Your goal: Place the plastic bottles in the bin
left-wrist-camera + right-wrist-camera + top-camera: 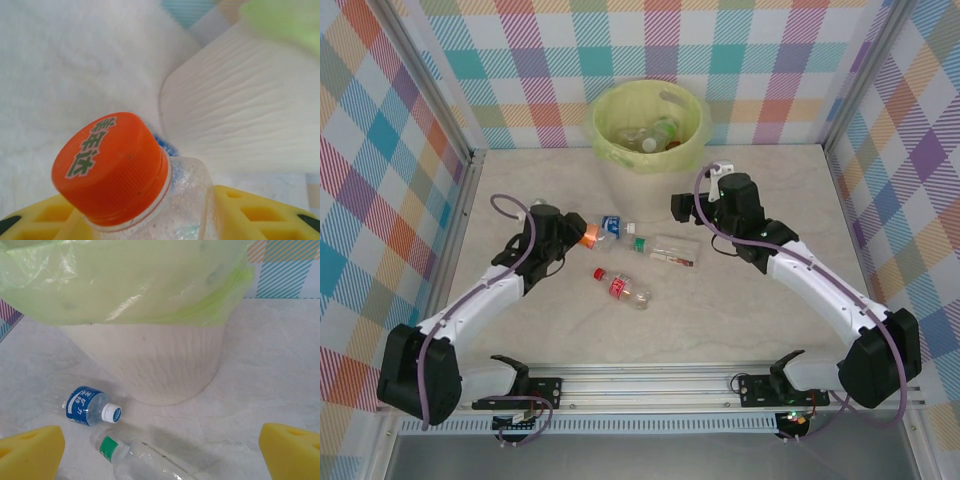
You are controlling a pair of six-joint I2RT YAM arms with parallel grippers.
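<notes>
Left gripper point(578, 238) clamped on orange-capped bottle point(110, 165) just below cap; cap tilted up toward wrist camera, bin point(650, 185) near.
Right gripper point(685, 208) wide open, empty, near bin.
Lying on worktop point(720, 320):
- blue-label bottle point(613, 226), cap right
- green-capped bottle point(665, 250), axis left-right, cap left
- red-label bottle point(622, 288), diagonal, cap upper-left

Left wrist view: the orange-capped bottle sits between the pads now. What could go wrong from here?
1. The left gripper is shut on the orange-capped bottle close under the cap, so the body may swing or slip out on the way to the bin.
2. The blue-labelled bottle lies below it and could get knocked away if it falls.
3. The right gripper, open, hovers near the bin; the two grippers may crowd each other there.
</notes>
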